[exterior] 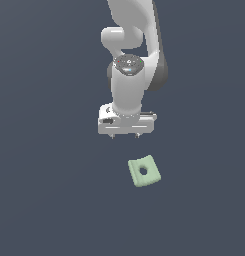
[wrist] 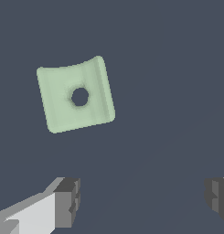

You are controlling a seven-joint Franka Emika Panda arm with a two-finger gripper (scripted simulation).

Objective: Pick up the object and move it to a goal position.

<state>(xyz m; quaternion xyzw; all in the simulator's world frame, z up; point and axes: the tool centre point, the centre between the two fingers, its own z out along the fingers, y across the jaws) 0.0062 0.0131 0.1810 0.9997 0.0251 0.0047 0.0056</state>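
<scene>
1. We start with the pale green square block [exterior: 144, 171], the object of the task. It lies flat on the dark grey surface [exterior: 44, 200], rounded corners outward, with its round hole facing up. In the exterior view it sits rotated a little, so its edges run askew to the picture's frame.

2. In the wrist view the block [wrist: 76, 94] shows one raised ridge along a side and a shallow dip around the hole. Nothing touches it, and it rests alone on the surface.

3. The gripper [exterior: 125, 135] hangs above the surface, short of the block and a little toward the exterior view's left of it. We judge that it is placed there as an approach stance, pointing straight down so the wrist camera can see the target.

4. The fingers [wrist: 66, 202] stand wide apart in the wrist view, with bare floor between them. The gripper holds nothing. The gap looks wider than the block, which we judge leaves room to straddle it.

5. Behind it, the white Panda arm [exterior: 129, 60] rises out of the top of the exterior view.

6. We see no goal marker in either view, so we cannot say where the goal lies. The pickup has not yet begun.
</scene>
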